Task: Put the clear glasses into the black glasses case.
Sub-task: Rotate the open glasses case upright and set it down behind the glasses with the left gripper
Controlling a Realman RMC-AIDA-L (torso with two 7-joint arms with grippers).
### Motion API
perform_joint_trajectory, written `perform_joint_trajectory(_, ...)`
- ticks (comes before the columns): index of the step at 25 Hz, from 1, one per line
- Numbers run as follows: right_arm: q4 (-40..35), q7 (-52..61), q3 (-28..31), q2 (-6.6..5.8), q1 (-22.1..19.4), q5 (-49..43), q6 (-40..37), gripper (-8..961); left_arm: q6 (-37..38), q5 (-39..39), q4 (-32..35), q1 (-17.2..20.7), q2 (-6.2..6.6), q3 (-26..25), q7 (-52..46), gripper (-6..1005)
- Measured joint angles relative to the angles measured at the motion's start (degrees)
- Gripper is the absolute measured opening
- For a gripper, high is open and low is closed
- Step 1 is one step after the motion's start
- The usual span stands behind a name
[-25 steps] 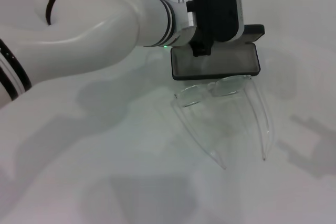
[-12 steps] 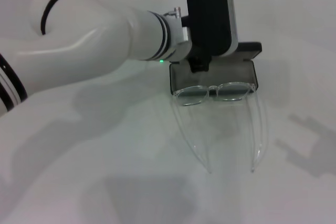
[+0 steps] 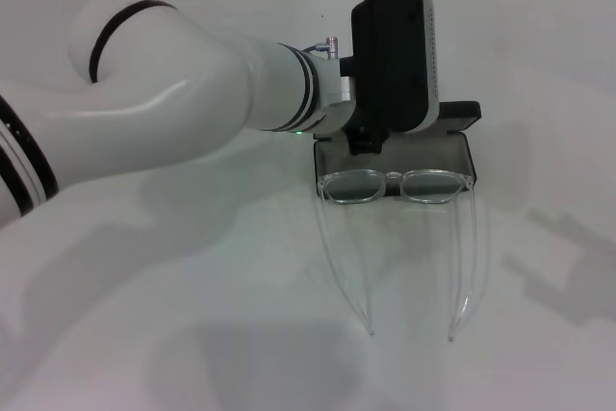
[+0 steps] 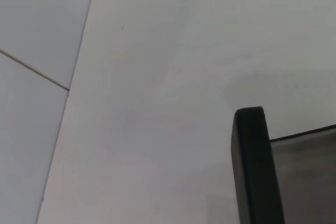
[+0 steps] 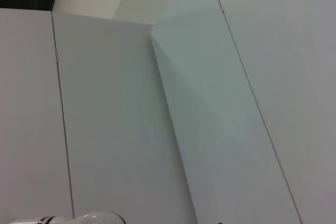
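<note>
A: What are the jaws doing?

B: I cannot tell. The left gripper hangs over the far rim of the case, and from the head view its black housing hides the fingers. Its wrist view shows only a corner of the case lid and bare table. The right gripper is out of sight; its wrist view shows only white wall panels.

A: And the glasses?

B: Their front sits along the near edge of the open case, lenses upright and facing the robot, bridge roughly in line with the gripper. Both temples are unfolded and run out over the table toward the robot, tips well apart. Whether the front rests on the case rim or is held from above, I cannot tell.

A: So they are not in yet.

B: No, I judge the task unfinished. With the temples spread, the frame will not lie inside the case.

A: How will they handle?

B: Light, I would say, and slick: smooth clear plastic gives little grip. The temples look thin and springy and will likely flex or swing at the hinges if pushed. The lenses scratch and smear.

A: Where to take hold, then?

B: At the bridge or the top rim of the front, the stiffest part, with a gentle pinch. The case looks light too and may slide if nudged.
</note>
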Motion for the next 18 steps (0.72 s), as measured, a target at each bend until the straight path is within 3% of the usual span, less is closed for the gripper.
perform_joint_trajectory(10, 0.0, 0.02, 0.15, 0.0, -0.03, -0.48, -0.41, 717, -0.01, -0.07, -0.02, 0.34, -0.03, -0.05, 0.03, 270)
perform_joint_trajectory(16, 0.0, 0.1, 0.29, 0.0, -0.42, -0.55, -0.64, 717, 0.96, -0.14, 2.54, 0.55, 0.06, 1.08, 0.03, 468)
perform_joint_trajectory(18, 0.0, 0.12, 0.3, 0.0, -0.43, -0.57, -0.7, 717, 2.82, -0.16, 3.9, 0.67, 0.13, 1.05, 0.03, 476)
